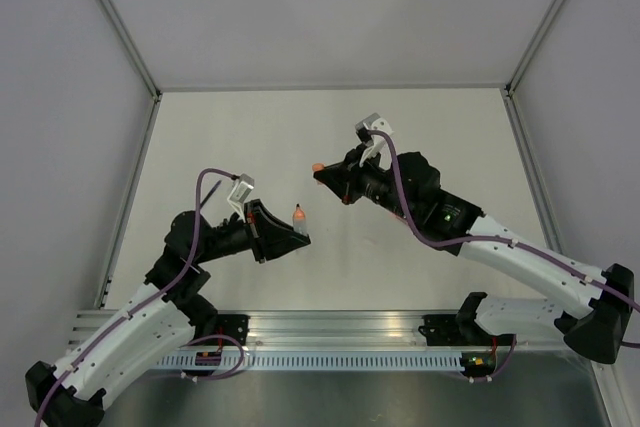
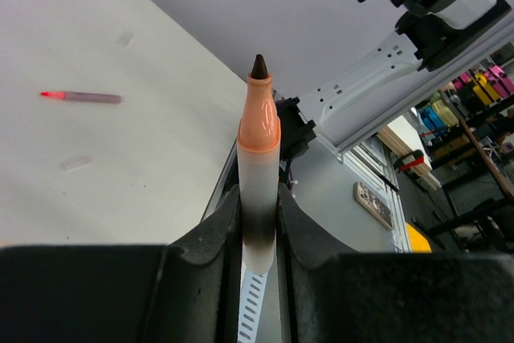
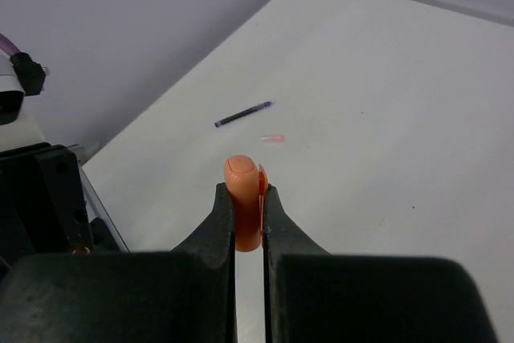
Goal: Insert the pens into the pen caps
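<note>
Left gripper [image 2: 259, 226]: clamped on the orange-collared pen [image 2: 259, 142], with the dark nib sticking straight out past the fingers.
Right gripper [image 3: 249, 226]: pinched tight on the orange cap [image 3: 242, 178].
Line-up: the cap sits ahead of the nib, well apart and off to one side of the pen's long axis. They are not in line yet.
Arms: both are held up over the table [image 1: 450, 127], wrists angled towards each other. I'd say either could close the gap.

Pale table [image 1: 420, 137], grey walls [image 1: 320, 7]

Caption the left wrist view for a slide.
Left gripper holds an uncapped pen, tip pointing out; another pen lies on the table beyond.
</note>
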Available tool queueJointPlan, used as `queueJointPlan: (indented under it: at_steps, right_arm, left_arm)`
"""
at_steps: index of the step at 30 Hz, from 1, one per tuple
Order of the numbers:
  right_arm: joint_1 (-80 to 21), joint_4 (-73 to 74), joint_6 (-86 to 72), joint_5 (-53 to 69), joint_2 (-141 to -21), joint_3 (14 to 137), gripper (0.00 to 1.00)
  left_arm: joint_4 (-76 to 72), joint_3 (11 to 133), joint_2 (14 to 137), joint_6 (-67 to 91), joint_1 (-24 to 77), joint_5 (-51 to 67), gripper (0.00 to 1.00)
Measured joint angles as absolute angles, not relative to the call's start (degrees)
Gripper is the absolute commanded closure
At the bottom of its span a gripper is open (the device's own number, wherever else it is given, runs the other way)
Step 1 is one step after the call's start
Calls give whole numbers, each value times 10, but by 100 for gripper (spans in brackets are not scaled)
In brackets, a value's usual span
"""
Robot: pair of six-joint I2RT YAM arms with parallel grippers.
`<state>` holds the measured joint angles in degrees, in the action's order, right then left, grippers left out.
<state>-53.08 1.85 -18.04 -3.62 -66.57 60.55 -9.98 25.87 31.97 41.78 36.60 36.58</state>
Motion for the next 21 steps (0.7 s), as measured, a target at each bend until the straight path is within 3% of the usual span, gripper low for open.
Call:
queueJointPlan:
  at_steps: [21]
  right_arm:
    - [-534,-202,-294,106,-649,528,100]
  left_arm:
    - [-182,249,339,437,366,411,98]
